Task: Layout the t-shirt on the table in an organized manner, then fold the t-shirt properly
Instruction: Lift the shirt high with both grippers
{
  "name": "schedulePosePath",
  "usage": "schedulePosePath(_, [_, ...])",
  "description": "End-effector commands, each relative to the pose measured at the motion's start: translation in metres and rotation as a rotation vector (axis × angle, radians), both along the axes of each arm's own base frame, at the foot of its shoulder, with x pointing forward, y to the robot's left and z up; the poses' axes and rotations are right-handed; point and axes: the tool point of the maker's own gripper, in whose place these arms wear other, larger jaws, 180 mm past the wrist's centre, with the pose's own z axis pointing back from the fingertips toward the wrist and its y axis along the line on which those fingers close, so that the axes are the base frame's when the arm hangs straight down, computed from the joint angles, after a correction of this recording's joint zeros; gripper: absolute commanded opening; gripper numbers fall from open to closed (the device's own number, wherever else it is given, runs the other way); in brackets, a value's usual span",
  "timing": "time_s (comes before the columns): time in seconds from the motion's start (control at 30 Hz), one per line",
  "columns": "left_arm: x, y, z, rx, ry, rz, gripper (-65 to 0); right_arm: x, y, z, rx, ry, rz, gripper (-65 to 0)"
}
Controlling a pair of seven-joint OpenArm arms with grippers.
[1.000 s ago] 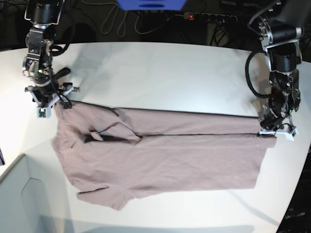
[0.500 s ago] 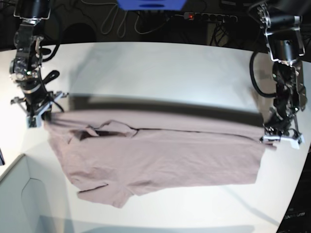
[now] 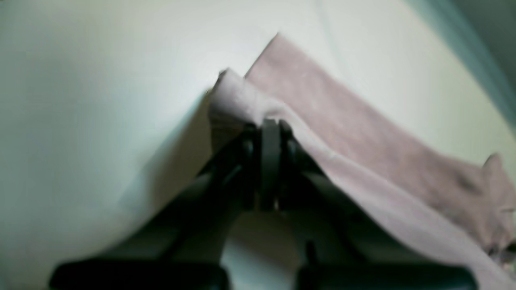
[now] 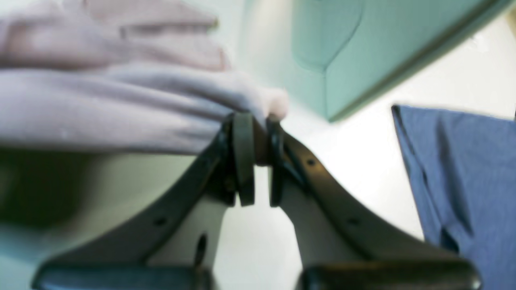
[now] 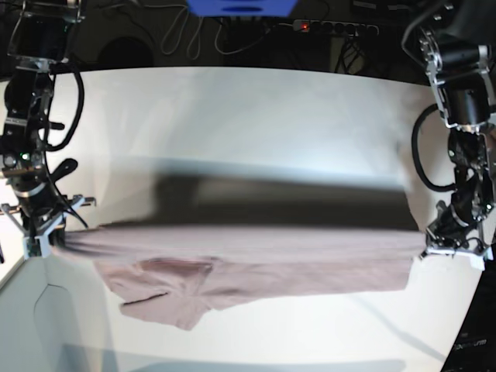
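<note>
T-shirt (image 5: 256, 260) held stretched above table (image 5: 256, 124); one edge clamped by left gripper (image 5: 452, 249), opposite edge pinched by right gripper (image 5: 37, 236); sleeve draped low

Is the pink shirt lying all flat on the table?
No, the t-shirt is pulled up by its top edge between the two grippers, with only its lower part trailing on the table and a dark shadow beneath.

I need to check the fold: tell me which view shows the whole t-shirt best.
The base view: the t-shirt hangs stretched between right gripper and left gripper. The left wrist view shows one blurred pinched corner; the right wrist view shows another.
</note>
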Motion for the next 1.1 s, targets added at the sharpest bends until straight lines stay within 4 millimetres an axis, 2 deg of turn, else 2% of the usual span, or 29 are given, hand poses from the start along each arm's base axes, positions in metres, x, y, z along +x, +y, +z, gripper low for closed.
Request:
schedulePosePath(0.0, [0.014, 0.01, 0.032, 0.037, -0.091, 0.008, -65.0, 0.003, -0.006, 0.018, -0.029, -0.054, -0.003, -65.0])
schedulePosePath(0.07, [-0.004, 0.015, 0.021, 0.025, -0.077, 0.031, -65.0, -0.006, -0.004, 0.012, -0.033, -0.038, 0.002, -65.0])
schedulePosePath(0.2, [-0.042, 0.028, 0.013, -0.045, -0.099, 0.106, -65.0, -0.027, 0.0, 0.006, -0.049, -0.012, 0.018, -65.0])
schedulePosePath(0.3, [-0.063, 0.034, 0.01, -0.072, -0.108, 0.135, -65.0, -0.032, 0.004, 0.01, -0.058, -0.02, 0.029, -65.0])
schedulePosePath(0.4, [-0.063, 0.035, 0.017, -0.07, -0.125, 0.134, -65.0, -0.028, 0.005, 0.018, -0.063, -0.04, 0.033, -65.0])
schedulePosePath(0.47, [-0.06, 0.036, 0.021, -0.068, -0.137, 0.135, -65.0, -0.017, 0.006, 0.03, -0.063, -0.076, 0.035, -65.0])
schedulePosePath(0.57, [-0.034, 0.034, 0.046, -0.078, -0.202, 0.13, -65.0, 0.0, 0.006, 0.044, -0.057, -0.118, 0.03, -65.0])
schedulePosePath(0.63, [-0.013, 0.031, 0.069, -0.087, -0.26, 0.125, -65.0, 0.016, 0.005, 0.055, -0.047, -0.152, 0.026, -65.0])
schedulePosePath(0.8, [0.043, 0.005, 0.104, -0.113, -0.318, 0.052, -65.0, 0.06, 0.011, 0.07, -0.014, -0.191, 0.039, -65.0])
schedulePosePath(0.87, [0.066, -0.004, 0.114, -0.13, -0.325, 0.033, -65.0, 0.081, 0.012, 0.082, -0.002, -0.213, 0.043, -65.0])
schedulePosePath(0.97, [0.099, -0.01, 0.136, -0.167, -0.342, 0.024, -65.0, 0.114, 0.013, 0.115, 0.007, -0.269, 0.051, -65.0])
schedulePosePath(1.07, [0.121, -0.01, 0.158, -0.204, -0.362, 0.028, -65.0, 0.139, 0.01, 0.151, -0.017, -0.321, 0.064, -65.0])
